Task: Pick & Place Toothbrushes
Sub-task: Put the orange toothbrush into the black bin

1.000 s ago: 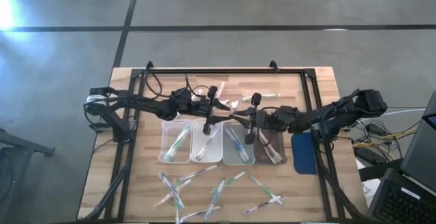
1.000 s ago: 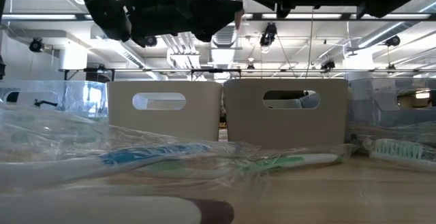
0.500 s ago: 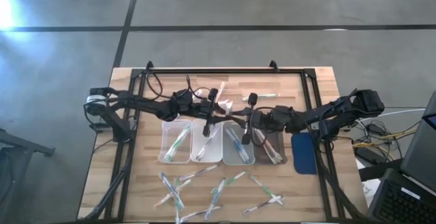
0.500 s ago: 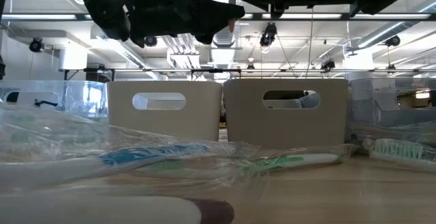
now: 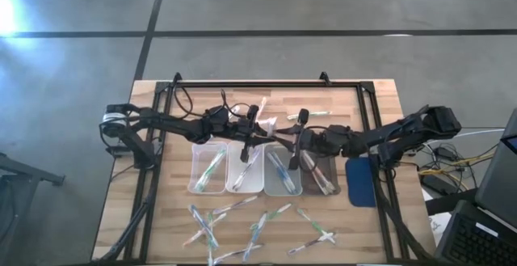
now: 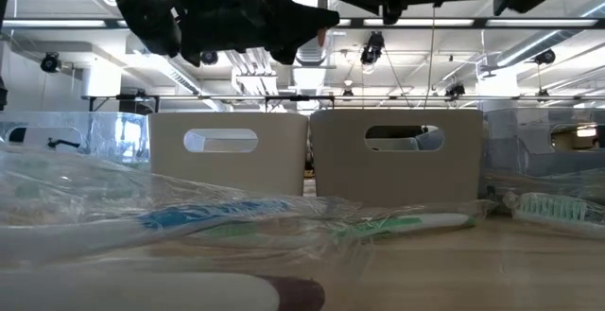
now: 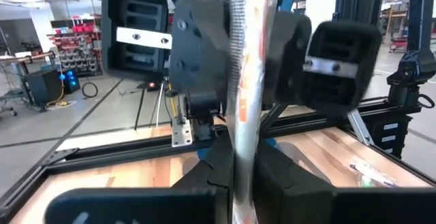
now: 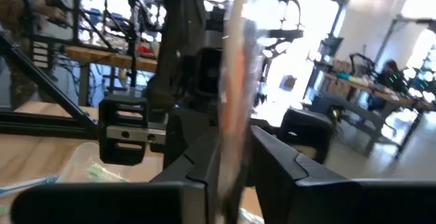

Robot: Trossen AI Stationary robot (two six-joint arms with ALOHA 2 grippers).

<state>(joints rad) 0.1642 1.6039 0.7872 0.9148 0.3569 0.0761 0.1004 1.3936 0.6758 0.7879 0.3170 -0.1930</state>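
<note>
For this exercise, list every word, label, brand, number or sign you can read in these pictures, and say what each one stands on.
None can be read.
The wrapped toothbrush in the left gripper carries red-orange marks, too blurred to read.
The toothbrush in the right gripper: the same.
The trays and the loose toothbrushes show no legible print.

From overhead, the left gripper and right gripper are too small to read their fingers. In the left wrist view a wrapped toothbrush runs off the frame at both ends. The right wrist view shows a blurred toothbrush, likewise cut off. From table height, both arms are cropped at the top.
</note>
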